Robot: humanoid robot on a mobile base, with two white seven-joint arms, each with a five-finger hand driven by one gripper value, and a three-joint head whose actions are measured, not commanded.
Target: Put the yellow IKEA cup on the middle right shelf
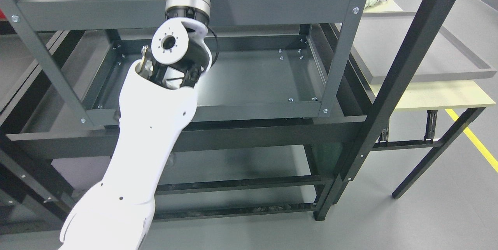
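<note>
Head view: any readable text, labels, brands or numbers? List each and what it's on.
None readable.
Left arm: plain white shell, no print visible; its robot hand is out of frame above.
Shelf unit: bare dark metal, only screws.
Side table: no markings.
Floor line: plain yellow stripe, no characters.
No yellow cup or IKEA mark in view.

You face a dark grey metal rack [249, 125] on a smooth grey floor [428, 222]. At the rack's right edge stands a table [439, 94] with a pale yellow top; a yellow line [472, 139] crosses the floor beneath it.
</note>
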